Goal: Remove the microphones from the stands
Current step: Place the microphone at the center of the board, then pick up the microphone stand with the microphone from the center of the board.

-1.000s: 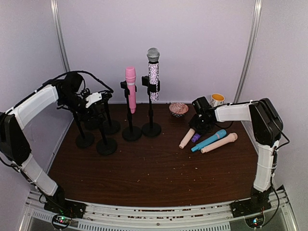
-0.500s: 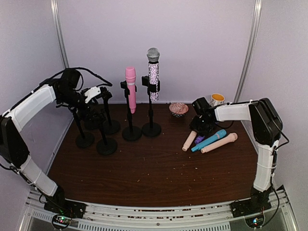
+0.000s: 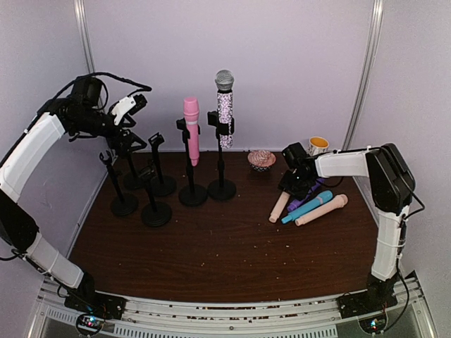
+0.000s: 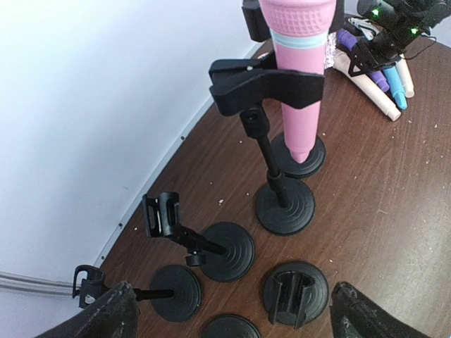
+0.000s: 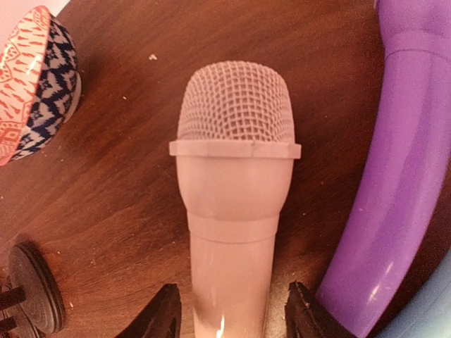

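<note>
Here, right claw point(image 5: 236, 315) loosely straddles cream microphone point(image 5: 235, 176) (gap unseen overhead); left claw point(image 4: 236, 317) gapes.

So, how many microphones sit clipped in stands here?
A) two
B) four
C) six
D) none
A: only the pink microphone and the glittery microphone are clipped upright in stands.

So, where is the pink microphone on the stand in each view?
Top external: pink microphone, centre left, upright in its stand.
Left wrist: top centre, large, in the black clip.
Right wrist: not in it.
Shared landmark: purple microphone lying on the table, in all three.
</note>
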Robot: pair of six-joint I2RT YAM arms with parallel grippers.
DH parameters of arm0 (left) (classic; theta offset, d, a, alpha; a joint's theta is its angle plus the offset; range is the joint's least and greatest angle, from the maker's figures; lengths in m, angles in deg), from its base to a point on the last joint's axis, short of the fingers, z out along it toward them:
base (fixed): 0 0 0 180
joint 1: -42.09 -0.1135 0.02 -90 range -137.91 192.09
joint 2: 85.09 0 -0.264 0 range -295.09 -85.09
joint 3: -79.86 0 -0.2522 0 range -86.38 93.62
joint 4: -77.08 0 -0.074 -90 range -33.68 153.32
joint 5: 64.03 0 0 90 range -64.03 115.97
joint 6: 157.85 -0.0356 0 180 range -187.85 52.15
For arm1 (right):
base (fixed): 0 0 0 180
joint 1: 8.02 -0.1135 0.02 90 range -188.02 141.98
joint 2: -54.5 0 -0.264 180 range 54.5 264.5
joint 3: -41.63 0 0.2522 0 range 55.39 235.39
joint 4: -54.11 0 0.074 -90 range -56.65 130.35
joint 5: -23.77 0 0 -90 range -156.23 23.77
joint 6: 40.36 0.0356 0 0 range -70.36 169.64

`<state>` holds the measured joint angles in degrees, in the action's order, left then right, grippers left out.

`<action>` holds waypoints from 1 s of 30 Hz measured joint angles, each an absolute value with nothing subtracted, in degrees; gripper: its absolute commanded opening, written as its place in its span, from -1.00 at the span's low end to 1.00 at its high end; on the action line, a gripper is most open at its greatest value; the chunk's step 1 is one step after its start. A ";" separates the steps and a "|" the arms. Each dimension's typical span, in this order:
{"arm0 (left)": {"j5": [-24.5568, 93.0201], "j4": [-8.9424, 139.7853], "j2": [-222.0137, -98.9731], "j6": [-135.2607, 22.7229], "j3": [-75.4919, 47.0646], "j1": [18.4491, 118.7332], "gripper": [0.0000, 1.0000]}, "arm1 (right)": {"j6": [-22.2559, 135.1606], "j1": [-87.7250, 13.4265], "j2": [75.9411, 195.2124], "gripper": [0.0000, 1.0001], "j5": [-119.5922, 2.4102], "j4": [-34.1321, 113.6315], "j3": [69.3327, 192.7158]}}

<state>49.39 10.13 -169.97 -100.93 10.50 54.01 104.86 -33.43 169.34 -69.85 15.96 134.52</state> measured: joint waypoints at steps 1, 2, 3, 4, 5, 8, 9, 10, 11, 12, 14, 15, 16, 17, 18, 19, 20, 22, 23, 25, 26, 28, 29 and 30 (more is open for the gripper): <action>49.37 10.17 -169.77 -100.27 10.63 53.95 0.96 | 104.60 -33.58 168.77 0.08 -69.98 16.16 134.26; 49.37 10.24 -169.55 -99.55 10.72 53.82 0.95 | 103.96 -33.91 167.64 0.10 -70.22 16.58 133.89; 49.37 10.41 -169.31 -98.66 10.72 53.58 0.95 | 103.50 -34.20 166.48 0.14 -70.66 16.86 133.71; 49.37 10.54 -169.16 -97.93 10.72 53.34 0.95 | 102.94 -34.59 165.26 0.21 -71.23 17.32 133.61; 49.41 10.85 -168.99 -96.84 10.72 52.90 0.95 | 102.15 -35.18 163.86 0.36 -71.99 18.11 133.41; 49.63 11.46 -168.81 -94.11 10.76 51.61 0.95 | 97.41 -39.73 156.21 0.99 -77.91 22.46 130.87; 49.74 11.57 -168.79 -93.52 10.76 51.35 0.95 | 95.64 -42.24 152.78 1.00 -81.11 25.06 128.84; 49.85 11.72 -168.77 -92.89 10.76 51.09 0.95 | 93.84 -45.04 149.23 1.00 -84.21 27.96 126.13; 50.02 11.92 -168.74 -92.47 10.76 51.02 0.95 | 91.09 -48.42 145.21 1.00 -87.23 31.48 122.79; 50.24 12.07 -168.68 -92.10 10.76 50.95 0.95 | 89.23 -51.20 141.72 1.00 -89.41 34.72 119.79; 50.92 12.36 -168.64 -91.60 10.76 50.89 0.95 | 83.88 -57.60 135.03 1.00 -91.73 43.33 113.21; 51.44 12.38 -168.64 -91.33 10.76 50.87 0.95 | 81.78 -59.24 132.69 1.00 -91.75 46.87 110.85; 51.95 12.36 -168.64 -91.14 10.74 50.85 0.95 | 79.31 -59.81 130.96 1.00 -91.51 50.06 109.10; 52.41 12.36 -168.64 -90.94 10.74 50.85 0.95 | 77.71 -59.72 130.15 1.00 -90.98 51.90 108.49; 53.06 12.36 -168.64 -90.77 10.74 50.80 0.95 | 75.53 -59.35 129.83 1.00 -90.24 53.43 108.62; 53.72 12.38 -168.64 -90.53 10.74 50.80 0.95 | 73.87 -59.13 129.94 1.00 -89.04 53.73 109.48; 54.50 12.38 -168.64 -90.28 10.74 50.80 0.95 | 71.99 -58.83 130.44 1.00 -87.88 53.27 111.16; 55.82 12.34 -168.66 -89.85 10.72 50.78 0.95 | 68.58 -58.61 132.60 1.00 -85.11 50.76 117.23; 56.62 12.27 -168.66 -89.65 10.72 50.78 0.95 | 66.50 -58.63 134.13 1.00 -83.75 49.58 121.10; 58.20 12.23 -168.66 -89.30 10.72 50.76 0.95 | 62.63 -58.63 137.15 1.00 -81.21 46.63 129.32; 58.96 12.16 -168.66 -89.13 10.72 50.76 0.95 | 60.90 -58.63 138.55 1.00 -80.01 45.10 133.30; 60.21 11.83 -168.66 -89.10 10.72 50.76 0.95 | 57.45 -58.59 141.04 1.00 -77.98 41.95 140.27; 60.80 11.59 -168.66 -89.10 10.69 50.76 0.96 | 56.47 -58.46 142.28 1.00 -77.35 40.81 143.20; 61.17 11.44 -168.66 -89.08 10.67 50.76 0.95 | 55.44 -58.22 143.81 1.00 -76.78 39.35 146.39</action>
<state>61.17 11.44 -168.66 -89.08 10.67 50.76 55.44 -58.22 143.81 -76.78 39.35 146.39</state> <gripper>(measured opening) 0.976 0.999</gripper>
